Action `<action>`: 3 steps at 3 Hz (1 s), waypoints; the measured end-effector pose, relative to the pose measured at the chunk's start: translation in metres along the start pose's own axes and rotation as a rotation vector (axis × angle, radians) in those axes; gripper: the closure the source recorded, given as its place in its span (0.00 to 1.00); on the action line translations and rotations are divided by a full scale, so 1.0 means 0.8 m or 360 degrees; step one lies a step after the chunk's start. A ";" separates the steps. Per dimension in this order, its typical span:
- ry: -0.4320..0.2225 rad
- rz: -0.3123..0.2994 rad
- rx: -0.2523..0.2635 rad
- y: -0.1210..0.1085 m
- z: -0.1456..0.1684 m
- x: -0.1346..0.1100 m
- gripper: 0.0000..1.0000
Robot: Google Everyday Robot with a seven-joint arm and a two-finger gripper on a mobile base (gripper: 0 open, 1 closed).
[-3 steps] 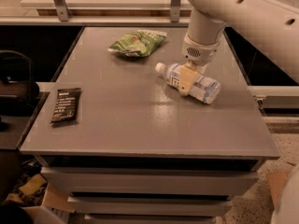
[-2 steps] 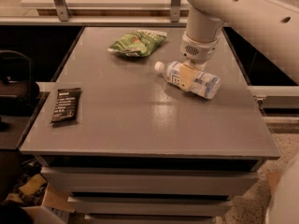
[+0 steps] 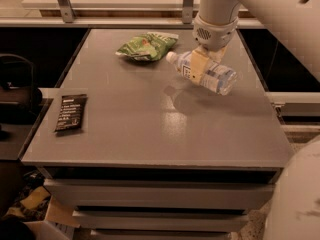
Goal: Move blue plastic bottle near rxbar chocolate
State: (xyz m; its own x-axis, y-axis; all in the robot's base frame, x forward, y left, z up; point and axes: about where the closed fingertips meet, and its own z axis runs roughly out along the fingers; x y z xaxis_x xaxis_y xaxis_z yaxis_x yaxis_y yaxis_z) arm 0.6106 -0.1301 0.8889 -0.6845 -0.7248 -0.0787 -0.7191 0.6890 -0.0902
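Note:
The blue plastic bottle (image 3: 202, 72) is clear with a white cap and a pale label. It hangs on its side above the right part of the grey table (image 3: 150, 129), cap pointing left, its shadow below it. My gripper (image 3: 201, 64) comes down from the white arm at the top right and is shut on the bottle's middle. The rxbar chocolate (image 3: 70, 112), a flat black wrapper with white lettering, lies near the table's left edge, well apart from the bottle.
A green snack bag (image 3: 146, 45) lies at the back of the table, just left of the bottle's cap. Drawers sit under the tabletop. A dark chair (image 3: 17, 91) stands off the left side. A rail and a shelf run along the back.
The bottle has risen off the table in my gripper; it lay on the surface before and now hangs above its shadow.

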 end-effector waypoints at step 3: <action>-0.0077 0.0187 -0.0064 0.042 -0.018 -0.062 1.00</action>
State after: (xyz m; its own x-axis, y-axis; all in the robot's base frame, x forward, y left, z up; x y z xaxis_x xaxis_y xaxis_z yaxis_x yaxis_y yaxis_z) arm 0.6185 -0.0709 0.9041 -0.7585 -0.6378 -0.1340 -0.6393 0.7681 -0.0376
